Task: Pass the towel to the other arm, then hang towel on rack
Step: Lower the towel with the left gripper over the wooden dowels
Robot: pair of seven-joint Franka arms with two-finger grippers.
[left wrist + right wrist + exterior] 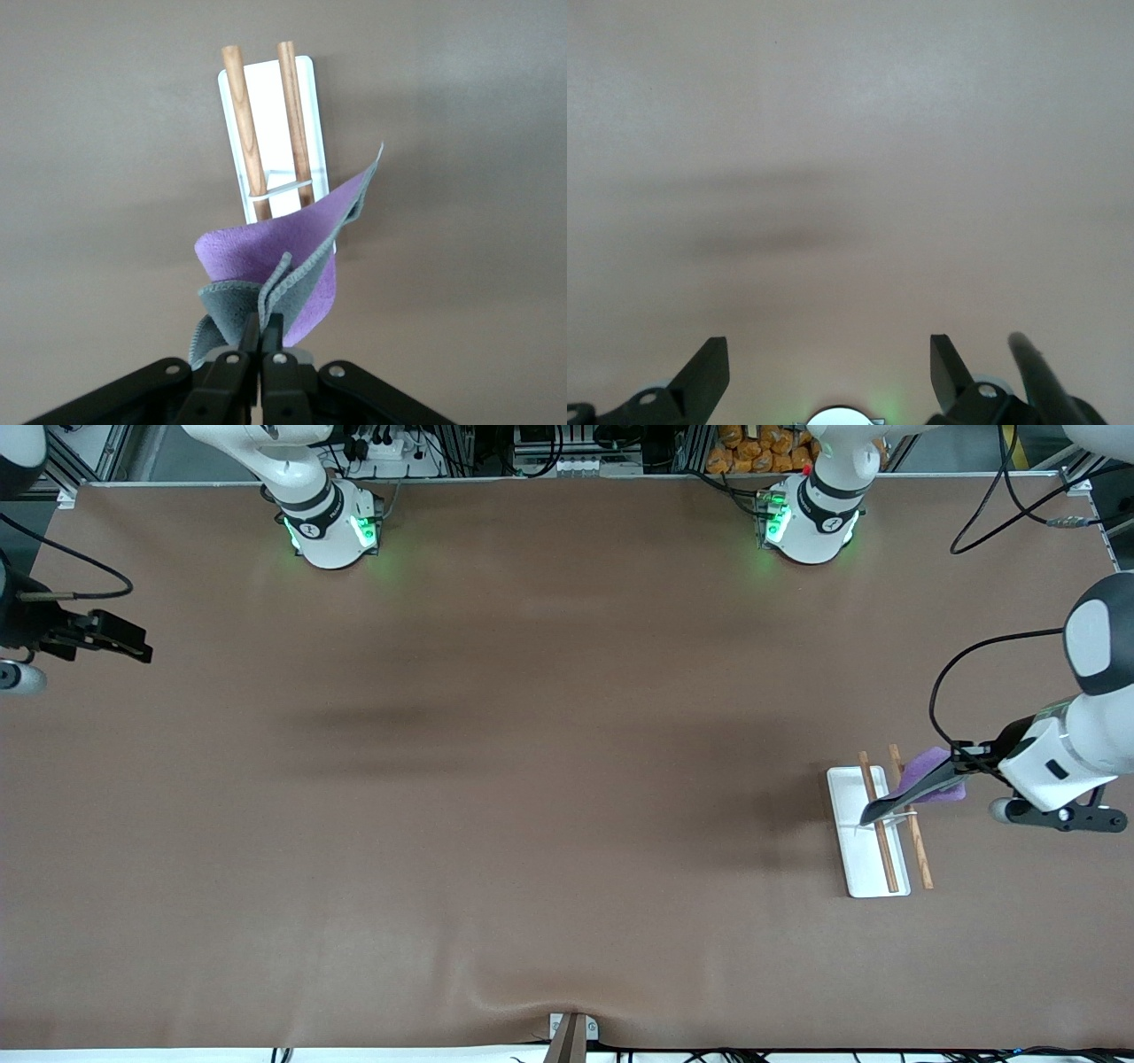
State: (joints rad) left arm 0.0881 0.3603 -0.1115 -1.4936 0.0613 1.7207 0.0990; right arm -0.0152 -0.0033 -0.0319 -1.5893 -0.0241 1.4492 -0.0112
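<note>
My left gripper (961,767) is shut on the towel (930,769) and holds it in the air over the rack (866,841), at the end of the rack farther from the front camera. The towel shows purple, and a dark grey corner hangs down across the two wooden rods (886,850). I cannot tell whether it touches them. In the left wrist view the shut gripper (263,324) pinches the towel's (266,252) grey edge, with the rack's white base (267,97) and rods (243,115) below. My right gripper (133,643) waits open and empty at the right arm's end of the table; it is also open in the right wrist view (828,354).
The brown table mat (532,779) has a raised wrinkle at its front edge by a small clamp (571,1032). The two arm bases (332,527) stand along the table's back edge.
</note>
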